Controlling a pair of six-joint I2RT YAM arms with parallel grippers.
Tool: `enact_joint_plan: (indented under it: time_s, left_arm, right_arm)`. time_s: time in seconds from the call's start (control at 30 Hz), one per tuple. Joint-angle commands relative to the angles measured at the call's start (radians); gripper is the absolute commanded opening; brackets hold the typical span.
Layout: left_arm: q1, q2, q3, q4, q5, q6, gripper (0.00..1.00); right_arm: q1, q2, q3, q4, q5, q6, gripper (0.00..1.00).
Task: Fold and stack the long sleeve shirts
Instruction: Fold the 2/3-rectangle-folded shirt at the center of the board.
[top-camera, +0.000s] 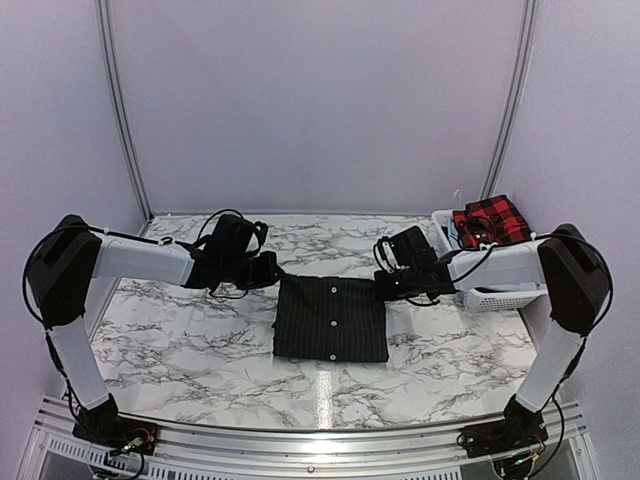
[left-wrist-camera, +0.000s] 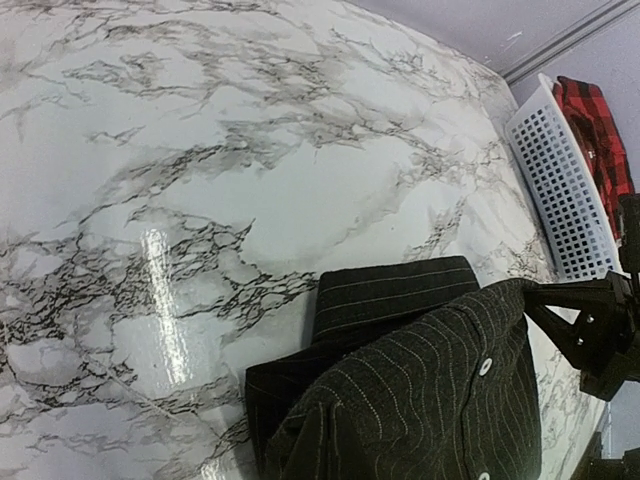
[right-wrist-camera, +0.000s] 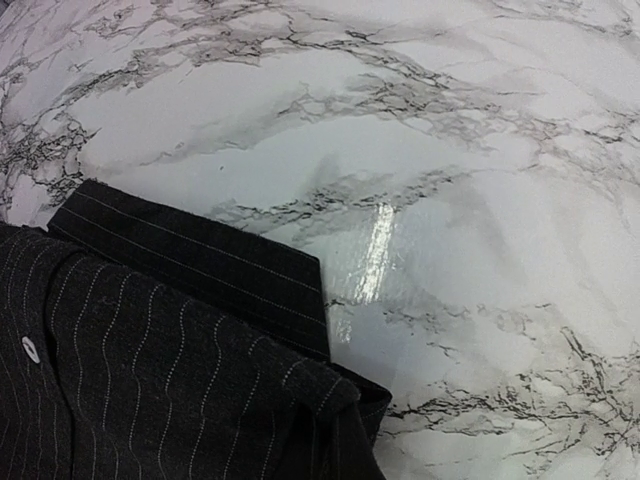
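Note:
The black pinstriped shirt (top-camera: 330, 320) lies folded, buttons up, at the table's middle. My left gripper (top-camera: 268, 272) is at its far left corner and my right gripper (top-camera: 385, 284) at its far right corner. In both wrist views the cloth (left-wrist-camera: 420, 390) (right-wrist-camera: 150, 370) rises in a gathered fold toward the camera, over a flat lower layer, and my own fingers are hidden by it. The left wrist view shows the right gripper (left-wrist-camera: 535, 296) pinching the shirt's corner. The red-and-black checked shirt (top-camera: 490, 222) (left-wrist-camera: 598, 130) lies in the basket.
The white lattice basket (top-camera: 495, 297) (left-wrist-camera: 560, 200) stands at the table's right edge, just behind the right arm. Marble table top (top-camera: 180, 340) surrounds the shirt. Grey walls close the back and sides.

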Motion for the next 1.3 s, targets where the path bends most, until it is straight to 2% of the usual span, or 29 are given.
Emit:
enact_joint_plan:
  time_s: [0.0, 0.2, 0.33, 0.37, 0.47, 0.6, 0.67, 0.77, 0.87, 1.03, 1.27]
  left_arm:
    - [0.002, -0.005, 0.023, -0.009, 0.058, 0.039, 0.03]
    - [0.002, 0.036, 0.053, -0.009, 0.105, 0.040, 0.04]
    - [0.002, 0.066, 0.088, -0.021, 0.092, 0.037, 0.08]
    - [0.002, 0.075, 0.101, -0.027, 0.089, 0.034, 0.12]
    - [0.000, 0.092, 0.125, -0.043, 0.091, 0.024, 0.32]
    - [-0.001, 0.043, 0.088, -0.046, 0.055, 0.011, 0.52]
    - [-0.001, 0.003, 0.054, -0.050, 0.050, 0.011, 0.57]
    - [-0.008, -0.055, 0.003, -0.045, 0.096, 0.016, 0.53]
    - [-0.043, -0.079, -0.031, -0.044, 0.169, 0.041, 0.42]
    - [-0.116, -0.070, -0.094, -0.045, 0.270, 0.068, 0.29]
    - [-0.147, 0.010, -0.151, -0.043, 0.230, 0.025, 0.18]
  right_arm:
    - [-0.004, -0.065, 0.030, -0.051, 0.034, 0.005, 0.00]
    - [-0.002, -0.111, 0.004, -0.096, 0.088, 0.022, 0.00]
    - [-0.018, -0.109, -0.050, -0.086, 0.105, 0.029, 0.00]
    - [-0.023, -0.105, -0.062, -0.080, 0.105, 0.032, 0.00]
    - [-0.033, -0.089, -0.086, -0.055, 0.093, 0.037, 0.00]
    - [-0.041, -0.061, -0.098, -0.035, 0.085, 0.045, 0.00]
    - [-0.047, -0.054, -0.114, -0.024, 0.079, 0.054, 0.00]
    - [-0.054, -0.049, -0.144, -0.001, 0.068, 0.064, 0.00]
    - [-0.058, -0.045, -0.166, 0.015, 0.060, 0.076, 0.00]
    - [-0.061, -0.045, -0.188, 0.032, 0.053, 0.087, 0.00]
    - [-0.065, -0.052, -0.205, 0.037, 0.047, 0.096, 0.00]
